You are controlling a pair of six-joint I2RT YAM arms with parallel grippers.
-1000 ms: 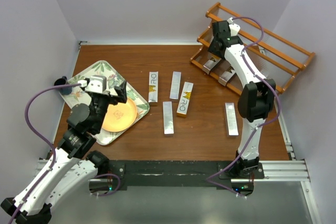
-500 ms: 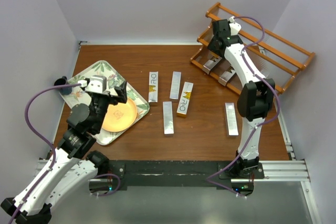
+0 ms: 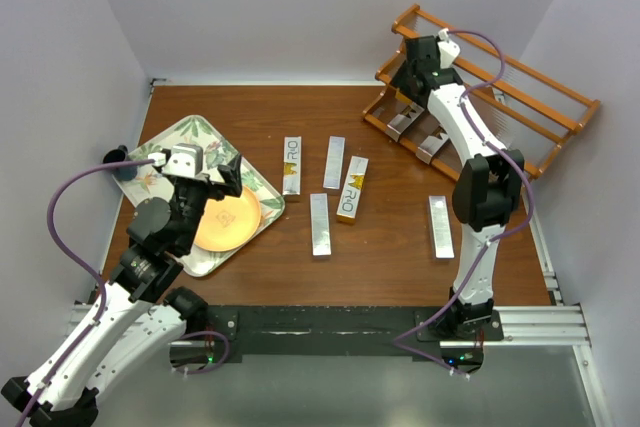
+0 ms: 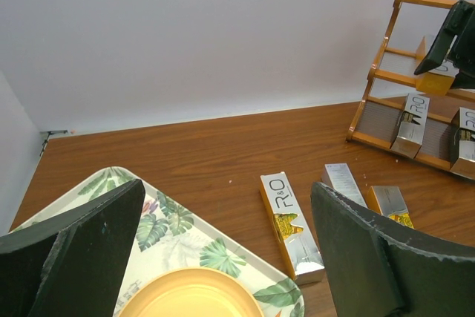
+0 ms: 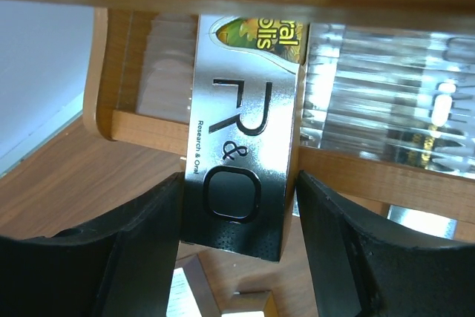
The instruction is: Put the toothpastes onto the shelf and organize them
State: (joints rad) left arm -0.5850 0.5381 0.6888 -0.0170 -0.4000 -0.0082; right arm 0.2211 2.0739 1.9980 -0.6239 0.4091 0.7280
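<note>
My right gripper is at the orange-brown shelf, opening around a silver toothpaste carton that stands upright against a middle rail. Two more cartons stand on the lowest tier, one further left than the other. Several cartons lie on the table: three in the middle, one nearer, one on the right. My left gripper is open and empty above the tray's right edge.
A leaf-patterned tray with an orange plate lies at the left. Grey walls close in the table at the back and both sides. The shelf stands slanted in the far right corner.
My right gripper has moved slightly further up the shelf with the carton in it. The left arm has not moved.
</note>
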